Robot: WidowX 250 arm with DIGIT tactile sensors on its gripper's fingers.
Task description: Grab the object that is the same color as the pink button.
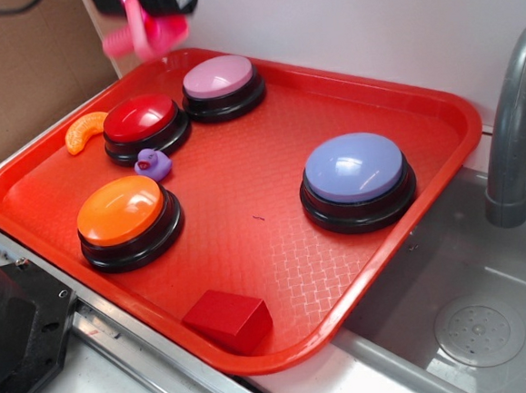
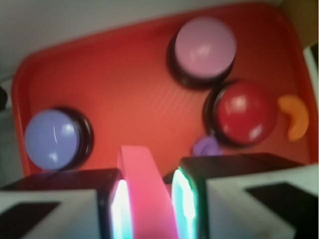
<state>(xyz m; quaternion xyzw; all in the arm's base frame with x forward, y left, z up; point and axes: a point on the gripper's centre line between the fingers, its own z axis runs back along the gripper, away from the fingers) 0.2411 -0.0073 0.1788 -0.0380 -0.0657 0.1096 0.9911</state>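
Nearest the exterior camera, on the front rim of the red tray, sits a red wedge block, lying flat and well apart from everything else. Behind it to the left stands an orange domed button on a black base; a small purple toy lies just beside it, between it and the red domed button. An orange crescent-shaped piece rests on the tray left of the red button, close to its base. Off to the right, alone on the tray, is the lavender-blue domed button. Farther back, next to the red button, stands the pink button, pale mauve top on a black base. Highest and farthest in the exterior view, above the tray's back edge, the gripper hangs in the air with the bright pink toy bolt clamped in it; the bolt is blurred there and clear of the tray. Wrist view confirms: the bolt runs up between the two fingers, which are closed against its sides, with the tray and buttons below. A grey tap and sink lie right of the tray.
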